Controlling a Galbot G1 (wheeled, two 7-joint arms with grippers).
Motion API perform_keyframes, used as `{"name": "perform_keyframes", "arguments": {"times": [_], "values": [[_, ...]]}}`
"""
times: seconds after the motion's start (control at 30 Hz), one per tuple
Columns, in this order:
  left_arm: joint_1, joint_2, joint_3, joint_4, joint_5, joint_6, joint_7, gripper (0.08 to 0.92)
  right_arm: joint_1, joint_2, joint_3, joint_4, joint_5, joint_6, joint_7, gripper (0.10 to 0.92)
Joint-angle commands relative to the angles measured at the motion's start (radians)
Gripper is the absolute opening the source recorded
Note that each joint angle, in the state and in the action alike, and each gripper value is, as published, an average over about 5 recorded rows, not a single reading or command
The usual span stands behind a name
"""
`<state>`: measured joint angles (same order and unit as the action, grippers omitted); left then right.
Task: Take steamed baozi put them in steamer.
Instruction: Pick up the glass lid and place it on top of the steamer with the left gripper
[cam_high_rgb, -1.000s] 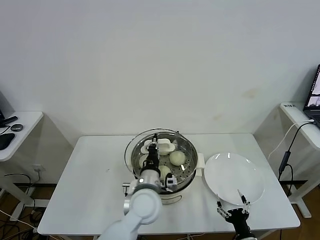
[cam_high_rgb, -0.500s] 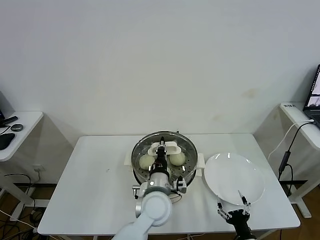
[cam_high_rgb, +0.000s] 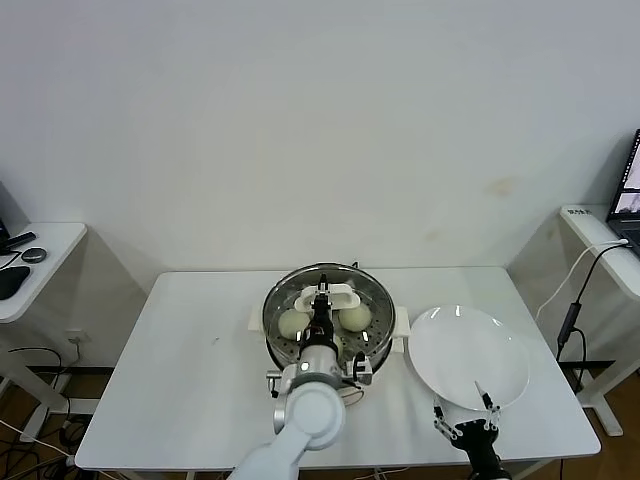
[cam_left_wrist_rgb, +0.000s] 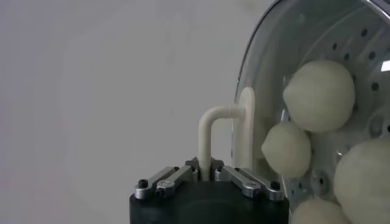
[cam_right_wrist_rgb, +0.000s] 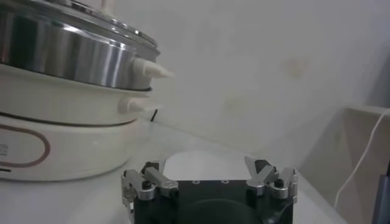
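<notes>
With the glass lid (cam_high_rgb: 324, 300) seated over the steamer (cam_high_rgb: 380, 338) at frame centre, the left gripper (cam_high_rgb: 322, 297) is clamped on the lid's white handle (cam_left_wrist_rgb: 214, 133); likely the lid is being set down to close the pot. Steamed baozi (cam_high_rgb: 294, 322) sit inside on the perforated tray, two showing plainly in the head view either side of the arm.

Left wrist view adds what the head view hides: jaws pinched tight on the handle's looped stem, and through the glass four buns (cam_left_wrist_rgb: 319, 95) clustered on the holed steel at frame right. All look loaded, so the task reads as nearly done.

Right gripper (cam_high_rgb: 468, 424) waits at lower right of the head view, by the near rim of the white plate (cam_high_rgb: 500, 345), jaws spread and holding nothing. Its wrist view shows the steamer's steel wall and white base (cam_right_wrist_rgb: 67, 137) from the side, with a side handle (cam_right_wrist_rgb: 152, 69) jutting out.
</notes>
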<state>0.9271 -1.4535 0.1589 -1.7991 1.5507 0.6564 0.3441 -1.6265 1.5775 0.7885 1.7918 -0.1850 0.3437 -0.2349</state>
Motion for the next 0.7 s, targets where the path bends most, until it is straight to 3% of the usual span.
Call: {"name": "perform_keyframes", "arguments": {"times": [0.03, 0.7], "values": [[0.003, -0.014, 0.001, 0.023, 0.000, -0.003, -0.019, 0.166, 0.000, 0.000, 0.001, -0.001, -0.006, 0.004, 0.000, 0.823], [0.041, -0.020, -0.010, 0.011, -0.032, -0.019, -0.088, 0.167, -0.004, 0.000, -0.001, -0.001, -0.003, 0.002, -0.005, 0.823]]}}
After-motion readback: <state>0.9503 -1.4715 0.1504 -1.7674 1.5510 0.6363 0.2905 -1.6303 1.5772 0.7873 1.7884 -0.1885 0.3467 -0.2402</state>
